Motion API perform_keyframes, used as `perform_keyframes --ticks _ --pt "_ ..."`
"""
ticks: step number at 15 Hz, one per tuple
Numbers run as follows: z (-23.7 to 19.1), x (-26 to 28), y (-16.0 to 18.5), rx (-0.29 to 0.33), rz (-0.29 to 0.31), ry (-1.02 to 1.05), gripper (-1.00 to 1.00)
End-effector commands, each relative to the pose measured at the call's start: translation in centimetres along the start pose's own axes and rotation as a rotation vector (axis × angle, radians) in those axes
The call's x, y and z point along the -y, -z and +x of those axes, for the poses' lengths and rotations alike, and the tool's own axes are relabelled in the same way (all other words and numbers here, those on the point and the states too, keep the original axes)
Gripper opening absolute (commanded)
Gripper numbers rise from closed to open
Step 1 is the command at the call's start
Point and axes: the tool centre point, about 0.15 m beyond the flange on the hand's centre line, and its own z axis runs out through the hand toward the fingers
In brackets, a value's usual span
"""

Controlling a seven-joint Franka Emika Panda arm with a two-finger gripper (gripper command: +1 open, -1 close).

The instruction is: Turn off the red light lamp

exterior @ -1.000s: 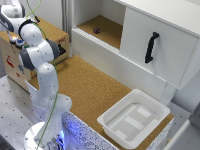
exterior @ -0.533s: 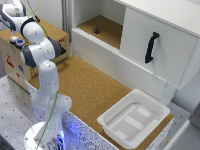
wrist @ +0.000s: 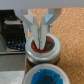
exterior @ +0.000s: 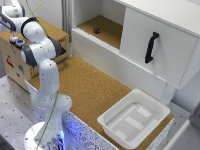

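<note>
In the wrist view the red light lamp [wrist: 48, 48] is a small round red dome in a silver ring, directly under my gripper [wrist: 40, 42]. The fingers [wrist: 32, 27] stand close together, shut, with their tips on or just above the dome's middle; I cannot tell if they touch. The small round blue disc [wrist: 48, 76] sits right beside the lamp. In the exterior view my gripper [exterior: 13, 35] reaches down onto the top of a cork-topped box [exterior: 15, 62] at the far left. It hides most of the lamp there, and the blue disc [exterior: 19, 43] shows next to it.
A white cabinet [exterior: 165, 45] with a black door handle [exterior: 150, 47] stands at the exterior view's right, with an open compartment holding a small dark object [exterior: 96, 30]. A white tray [exterior: 134, 119] lies on the cork surface [exterior: 90, 90] near the front.
</note>
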Motion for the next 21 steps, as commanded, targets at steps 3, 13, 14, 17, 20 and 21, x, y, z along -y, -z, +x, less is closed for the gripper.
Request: perform_keyframes --ticks 3,13,14,17,20,21 --pt "1.2 0.0 1.8 0.056 -0.095 -0.044 -1.00" --pt "-1.8 -4.4 10.4 -0.084 -0.051 -0.271 1.00" --pt "-2.4 -4.7 10.5 -0.082 -0.057 -0.288 1.00" --pt "-4.3 -6.1 10.7 -0.085 -0.066 -0.361 1.00" --pt "-7.5 -8.2 11.5 -0.112 -0.084 -0.482 1.00" --pt "-8.7 -8.9 11.6 -0.122 -0.073 -0.526 1.00"
